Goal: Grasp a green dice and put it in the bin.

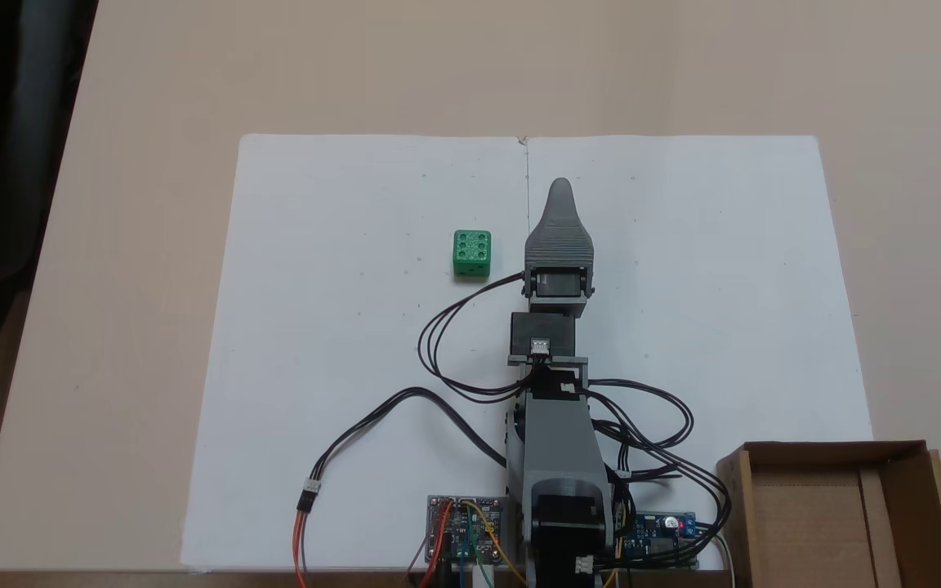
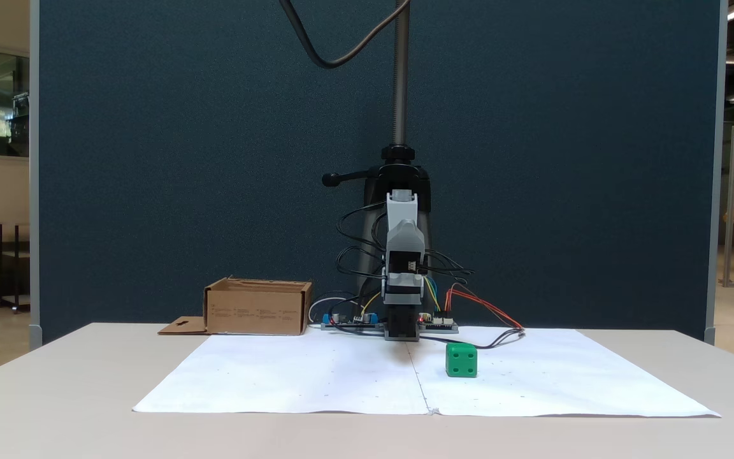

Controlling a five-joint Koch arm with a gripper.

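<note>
The green dice [image 1: 471,252] sits on white paper, left of my gripper [image 1: 560,188] in this fixed view, about a dice width from the gripper's body. From the front, the dice [image 2: 461,360] lies right of the gripper [image 2: 403,333] and farther from the camera than its tip. The gripper points forward and low over the paper's centre seam. Its jaws lie one over the other, so their gap is hidden. Nothing shows between them. The brown cardboard bin [image 1: 834,447] stands beside the arm's base, at the lower right, with its hang-hole flap outward. From the front, the bin [image 2: 257,309] is back left.
Two white sheets [image 1: 340,367] cover the table's middle. Circuit boards [image 1: 466,527] and loops of black cable [image 1: 438,343] lie around the arm's base. A dark partition [image 2: 214,159] and a camera pole [image 2: 400,70] stand behind the arm.
</note>
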